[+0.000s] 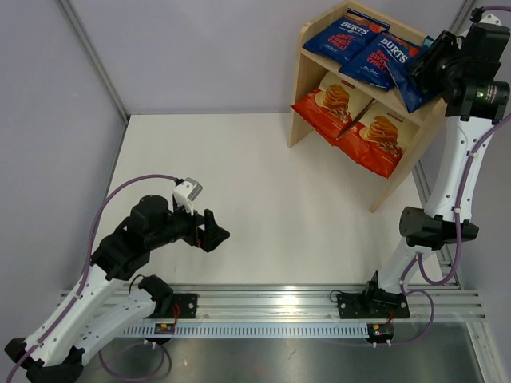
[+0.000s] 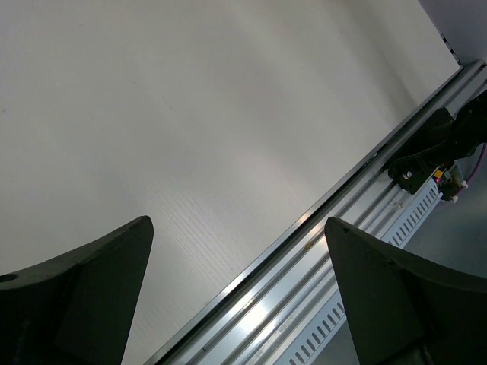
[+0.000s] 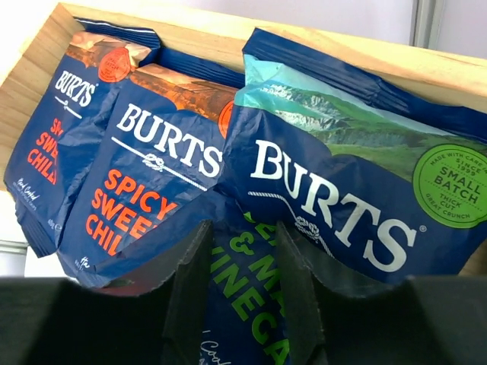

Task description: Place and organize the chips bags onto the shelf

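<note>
Ok so the shelf (image 1: 302,88) sits at the far right corner of the table (image 1: 207,159), and imo all five bags are on it or right at it. Bottom tier: the left cassava bag (image 1: 331,108) and the right cassava bag (image 1: 374,140) lie side by side, touching, w/ their front ends poking out past the shelf's front edge. Top tier: the left red-lettered bag (image 1: 345,36) leans back against the wood, and the middle red-lettered bag (image 1: 383,57) sits just beside it. In the right wrist view we see the middle one overlap the left one's edge. The green-lettered bag (image 3: 342,198) is at the right end of that top tier, lapping over the middle bag's right edge. In the top view its lower end hangs off the front of the shelf. The right gripper (image 3: 242,296) is up there w/ it: fingers (image 3: 186,289) partly open and still opening, the bag's crumpled lower part running between them, so it looks like it's being let go. In the top view the right arm reaches high and its black head covers part of that bag. The left gripper (image 1: 214,234) hovers well above the bare table at the near left, well apart from the shelf. In its own wrist view the fingers (image 2: 99,281) are spread wide w/ nothing between them, just tabletop and the metal rail (image 2: 304,266) along the near edge.
</note>
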Robot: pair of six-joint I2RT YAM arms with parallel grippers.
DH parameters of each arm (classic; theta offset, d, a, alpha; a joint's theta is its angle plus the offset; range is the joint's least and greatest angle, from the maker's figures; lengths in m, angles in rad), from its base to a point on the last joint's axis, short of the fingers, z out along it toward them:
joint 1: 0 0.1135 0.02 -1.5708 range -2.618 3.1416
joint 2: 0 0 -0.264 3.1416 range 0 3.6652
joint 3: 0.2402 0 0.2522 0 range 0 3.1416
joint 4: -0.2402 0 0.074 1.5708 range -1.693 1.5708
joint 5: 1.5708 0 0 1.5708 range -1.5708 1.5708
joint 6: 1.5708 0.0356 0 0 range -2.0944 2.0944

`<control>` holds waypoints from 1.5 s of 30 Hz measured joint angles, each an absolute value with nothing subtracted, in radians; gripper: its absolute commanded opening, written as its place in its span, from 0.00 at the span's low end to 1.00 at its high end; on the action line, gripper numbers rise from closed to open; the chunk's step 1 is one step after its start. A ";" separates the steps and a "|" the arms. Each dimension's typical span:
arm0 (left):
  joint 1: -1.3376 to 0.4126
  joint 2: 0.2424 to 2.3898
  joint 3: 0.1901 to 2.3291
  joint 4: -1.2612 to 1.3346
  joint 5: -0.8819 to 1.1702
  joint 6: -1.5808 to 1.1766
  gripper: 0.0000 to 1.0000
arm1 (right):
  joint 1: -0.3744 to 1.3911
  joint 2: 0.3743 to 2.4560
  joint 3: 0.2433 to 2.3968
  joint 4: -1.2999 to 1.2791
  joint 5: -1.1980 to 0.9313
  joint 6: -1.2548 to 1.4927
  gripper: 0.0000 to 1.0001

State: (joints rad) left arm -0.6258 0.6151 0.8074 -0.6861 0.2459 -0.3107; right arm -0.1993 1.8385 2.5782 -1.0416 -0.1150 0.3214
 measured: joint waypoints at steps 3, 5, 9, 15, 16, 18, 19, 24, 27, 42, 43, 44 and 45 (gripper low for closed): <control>-0.626 0.615 0.807 -0.686 0.244 -0.311 0.99 | -0.205 1.837 2.580 -1.039 -0.146 0.322 0.54; -0.626 0.615 0.807 -0.686 0.233 -0.311 0.99 | -0.210 1.837 2.582 -1.034 -0.175 0.329 0.60; -0.626 0.602 0.807 -0.687 0.183 -0.314 0.99 | -0.220 1.830 2.581 -0.989 -0.272 0.371 0.67; -0.623 0.568 0.807 -0.690 0.060 -0.322 0.99 | -0.223 1.753 2.531 -0.913 -0.353 0.424 0.99; -0.618 0.561 0.807 -0.692 0.030 -0.322 0.99 | -0.223 1.713 2.491 -0.904 -0.362 0.415 0.99; -0.591 0.550 0.807 -0.695 -0.012 -0.321 0.99 | -0.223 1.626 2.396 -0.882 -0.373 0.405 0.99; -0.567 0.545 0.807 -0.696 -0.031 -0.321 0.99 | -0.223 1.562 2.309 -0.863 -0.379 0.398 0.99; -0.440 0.496 0.807 -0.691 -0.110 -0.308 0.99 | -0.223 1.221 1.868 -0.778 -0.398 0.385 1.00; -0.415 0.475 0.802 -0.674 -0.146 -0.282 0.99 | -0.214 1.031 1.614 -0.710 -0.417 0.390 0.99; -0.410 0.500 0.783 -0.660 -0.249 -0.200 0.99 | -0.012 0.707 1.115 -0.751 -0.259 0.258 0.99; -0.410 0.504 0.783 -0.660 -0.253 -0.198 0.99 | -0.012 0.698 1.075 -0.759 -0.242 0.255 0.99; -0.410 0.506 0.783 -0.660 -0.258 -0.191 0.99 | -0.012 0.686 1.040 -0.766 -0.222 0.251 0.99; -0.410 0.507 0.783 -0.661 -0.262 -0.187 0.99 | -0.012 0.672 1.009 -0.769 -0.206 0.248 0.99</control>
State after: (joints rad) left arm -0.4099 0.5068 0.7826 -0.6605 -0.2615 -0.1871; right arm -0.0116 0.6720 1.0092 -0.7689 -0.2062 0.2478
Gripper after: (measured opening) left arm 0.988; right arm 0.993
